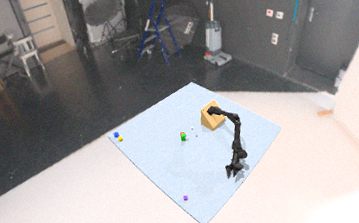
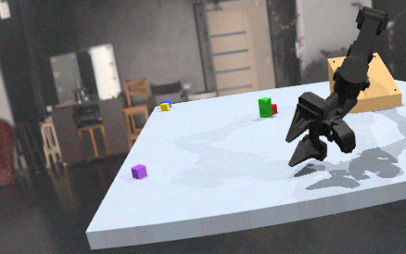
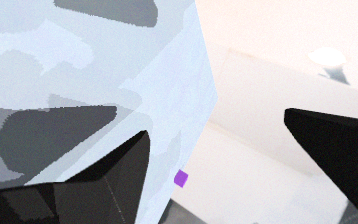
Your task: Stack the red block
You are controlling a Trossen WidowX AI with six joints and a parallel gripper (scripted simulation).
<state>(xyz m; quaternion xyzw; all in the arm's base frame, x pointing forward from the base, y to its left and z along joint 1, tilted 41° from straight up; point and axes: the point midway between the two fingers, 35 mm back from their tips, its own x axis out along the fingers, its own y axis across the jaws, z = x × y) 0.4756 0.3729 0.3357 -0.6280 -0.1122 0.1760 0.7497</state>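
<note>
The green tower (image 1: 183, 137) (image 2: 265, 107) stands upright around the middle of the blue-white table top in the top view. The red block (image 1: 181, 133) (image 2: 274, 108) sits low right beside the tower, partly hidden by it in the top and exterior views. Whether the two touch cannot be told. My gripper (image 1: 231, 175) (image 2: 289, 153) (image 3: 214, 126) is wide open and empty, above the table near its right edge in the top view, well away from both. Neither tower nor red block shows in the wrist view.
A purple block (image 1: 186, 197) (image 2: 139, 171) (image 3: 181, 178) lies near a table edge. A blue block (image 1: 116, 134) and a yellow block (image 1: 120, 139) (image 2: 165, 107) lie together at the far-left corner. A wooden wedge (image 1: 208, 119) (image 2: 381, 90) stands at the arm's base. Two tiny pieces lie between wedge and tower.
</note>
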